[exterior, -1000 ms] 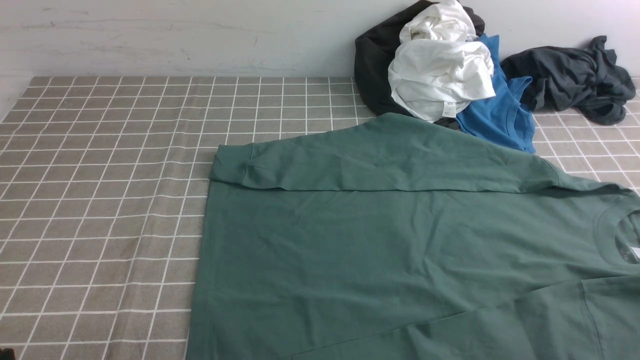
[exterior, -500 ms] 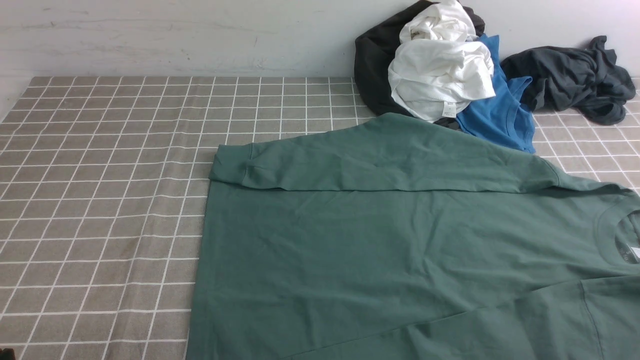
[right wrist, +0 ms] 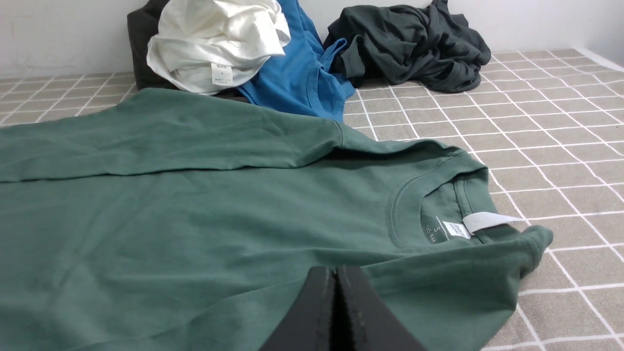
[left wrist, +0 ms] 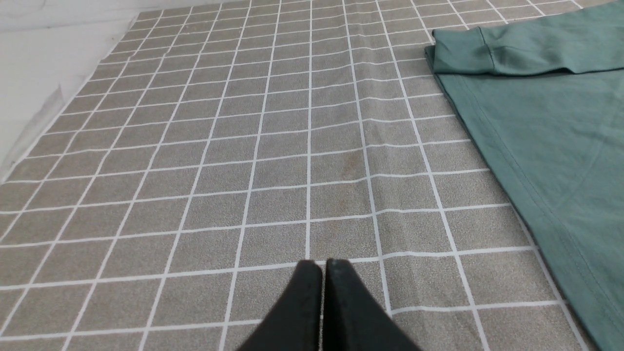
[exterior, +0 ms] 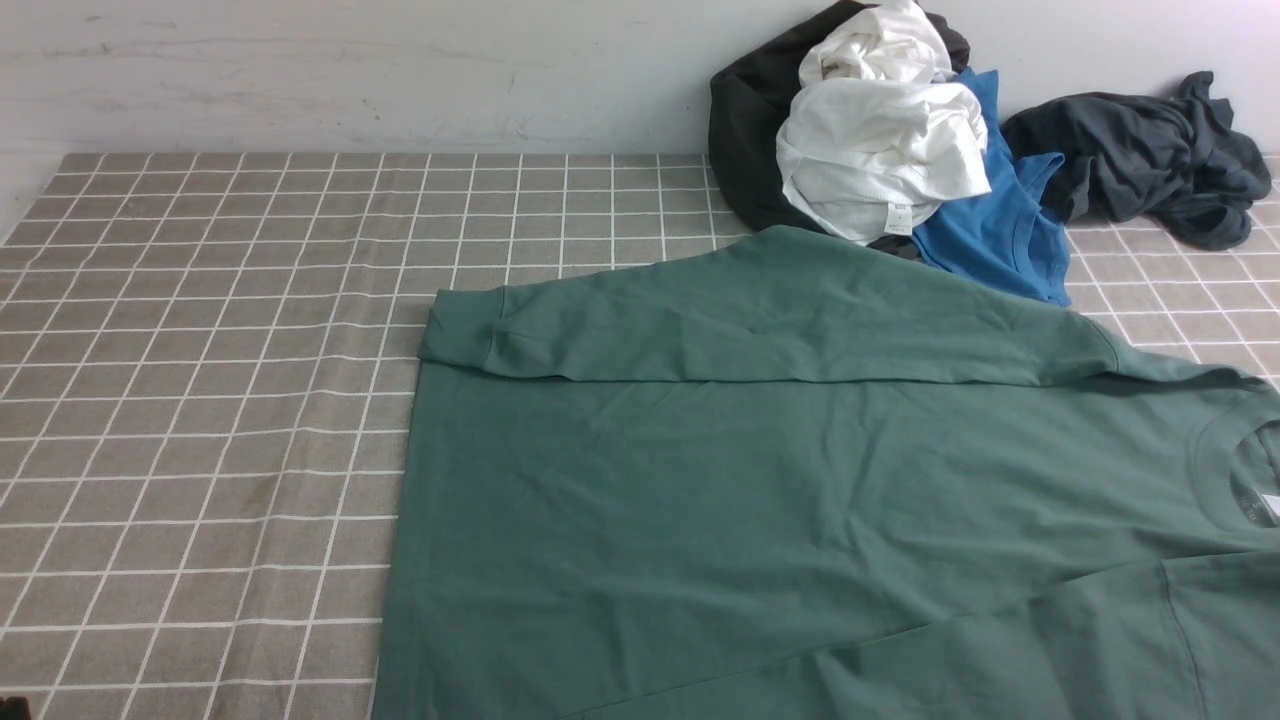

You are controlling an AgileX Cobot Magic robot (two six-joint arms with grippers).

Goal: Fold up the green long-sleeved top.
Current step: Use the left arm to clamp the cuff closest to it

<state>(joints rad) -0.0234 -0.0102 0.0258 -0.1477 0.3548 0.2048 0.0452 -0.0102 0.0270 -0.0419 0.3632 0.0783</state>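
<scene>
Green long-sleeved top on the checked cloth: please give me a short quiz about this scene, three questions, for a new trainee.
1. True or false: the far sleeve of the large dull dark-green cotton long-sleeved top lies folded over its body.
2. The ribbed neck of the top points toward: A) the robot's left; B) the robot's right; C) the wall.
3. In what state are the black left gripper and the black right gripper?
Key: 1 true; 2 B; 3 both shut, holding nothing.
</scene>
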